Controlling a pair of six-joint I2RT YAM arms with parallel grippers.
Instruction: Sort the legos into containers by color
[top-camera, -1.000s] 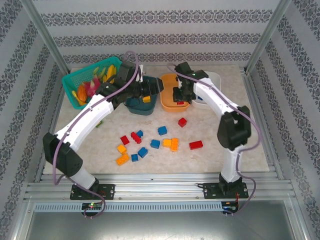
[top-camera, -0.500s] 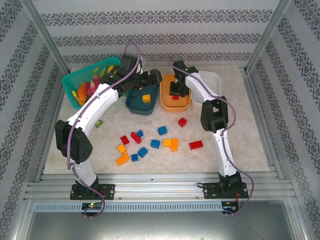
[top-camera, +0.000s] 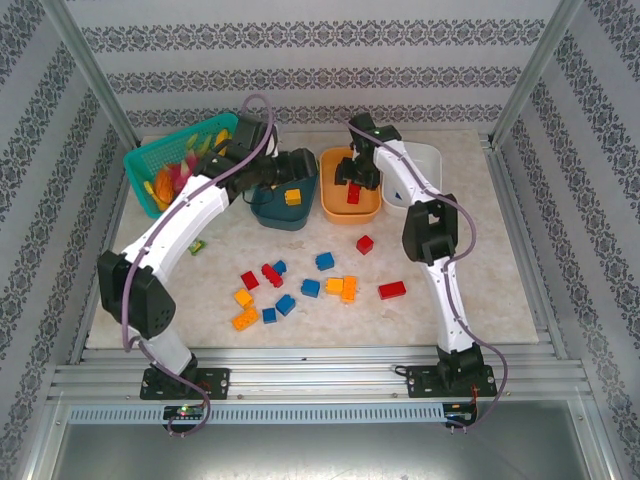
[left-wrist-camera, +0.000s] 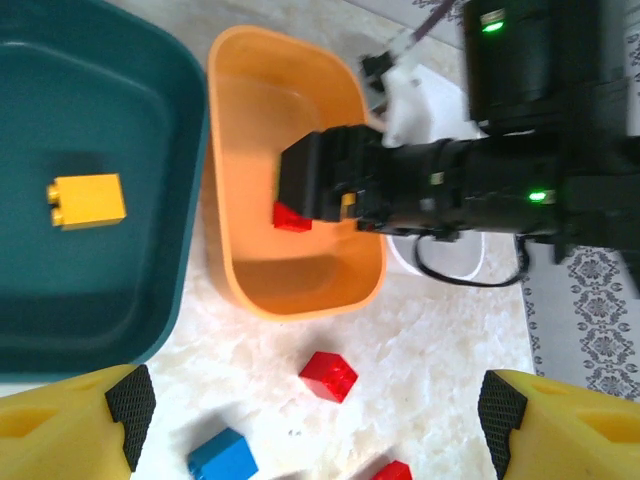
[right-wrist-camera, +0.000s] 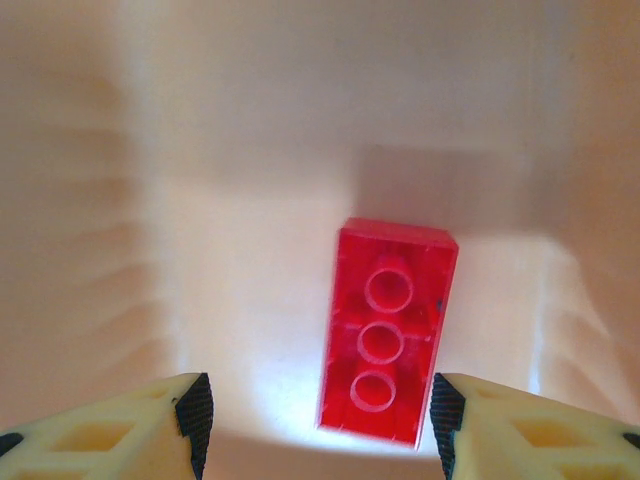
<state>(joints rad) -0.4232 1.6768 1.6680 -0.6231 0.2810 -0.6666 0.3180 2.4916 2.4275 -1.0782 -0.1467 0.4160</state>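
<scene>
Tubs: orange tub, red brick under apparently parted right pincer; teal tub, yellow brick; left pincer wide.

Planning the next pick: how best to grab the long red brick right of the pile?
From above, pinching the red brick across its narrow width at mid-length. It lies flat, long axis roughly left-right, with bare table on both long sides, so nothing should block the close.
</scene>
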